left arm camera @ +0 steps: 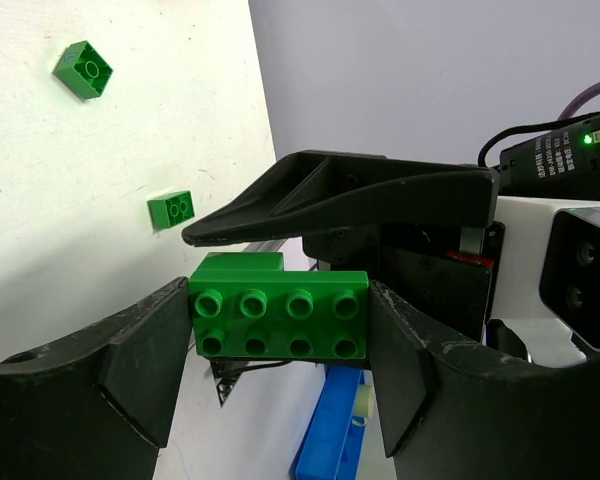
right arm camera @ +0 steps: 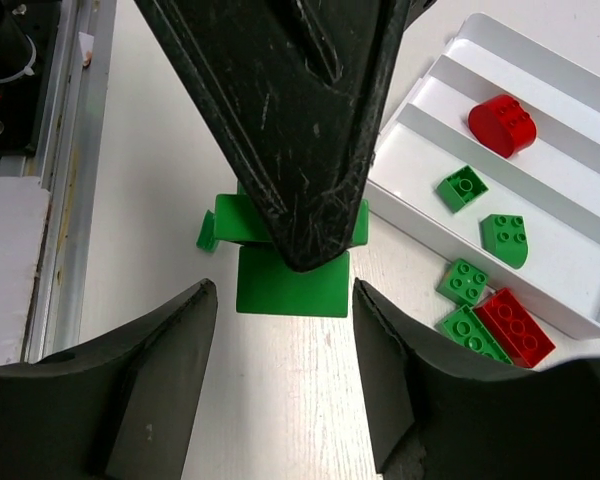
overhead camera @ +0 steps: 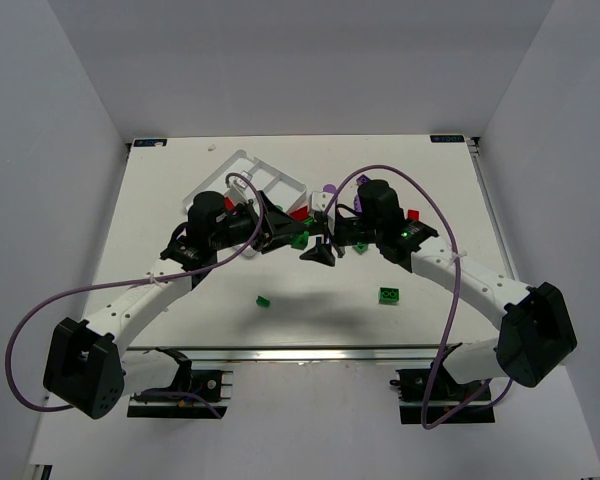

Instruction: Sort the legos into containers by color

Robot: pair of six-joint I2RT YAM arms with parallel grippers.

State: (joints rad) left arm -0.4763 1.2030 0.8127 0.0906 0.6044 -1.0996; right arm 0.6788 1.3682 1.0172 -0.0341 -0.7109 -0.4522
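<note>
Currently your left claw (left arm camera: 280, 335) is clamped on a green rectangular plastic brick with eight studs (left arm camera: 280, 322). Its two black pads (left arm camera: 145, 360) press the brick's short ends, and the studs face the wrist camera. A second green piece (left arm camera: 242, 262) shows just behind the brick's upper edge; you cannot tell whether the two are joined.

Your right claw (right arm camera: 280, 300) stands wide, its pads (right arm camera: 155, 385) well apart and gripping nothing. The held brick shows in the gap beyond them, and it cannot be told whether either pad touches it. One finger of the left claw crosses the top of the right wrist view.

The white three-compartment plastic tray (right arm camera: 420, 160) lies near, on the white worktop (right arm camera: 280, 420). Its nearest compartment holds two small green bricks (right arm camera: 461, 188), and the middle one holds a red rounded brick (right arm camera: 502, 125). Just outside the tray's near wall, two more green bricks (right arm camera: 462, 281) and a red rectangular brick (right arm camera: 517, 327) sit bunched close together. Two loose green bricks (left arm camera: 171, 209) rest apart on the worktop in the left wrist view.
</note>
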